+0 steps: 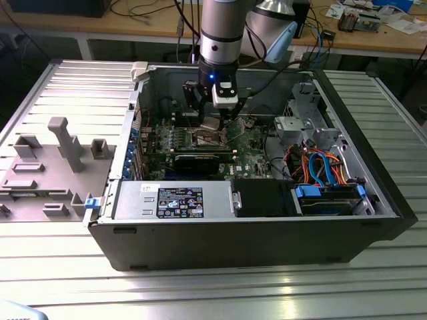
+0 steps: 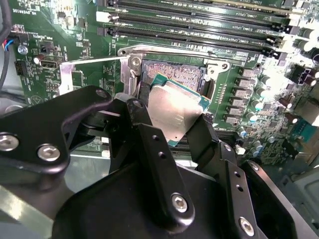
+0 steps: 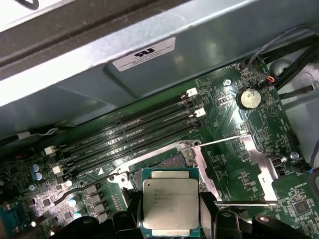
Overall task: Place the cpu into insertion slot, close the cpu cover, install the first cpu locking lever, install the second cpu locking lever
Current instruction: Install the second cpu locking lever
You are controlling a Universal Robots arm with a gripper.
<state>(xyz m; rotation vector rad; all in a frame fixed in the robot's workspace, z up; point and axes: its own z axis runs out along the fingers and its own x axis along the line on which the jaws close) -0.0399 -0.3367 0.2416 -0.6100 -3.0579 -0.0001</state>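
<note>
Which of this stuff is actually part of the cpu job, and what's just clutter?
In the job:
- cpu, clamped in the gripper
- insertion slot, just beneath the cpu
- cpu cover, swung open

Just lying about:
- memory slots
- coin battery
- power supply
- blue and orange cables
- grey fixture plate, outside the case

Dull silver-grey cpu [image 3: 170,203], black pincer [image 2: 172,123], green circuit board [image 3: 234,134], blue and orange cables [image 1: 321,167]

A robotics lab or workshop: an opened computer case [image 1: 200,243] lies on a ribbed aluminium bench [image 1: 60,280]. A robot arm [image 1: 223,33] stands over it, a grey fixture plate [image 1: 47,167] lies just beside it, and a wooden bench [image 1: 143,30] behind it carries loose parts [image 1: 360,20].
</note>
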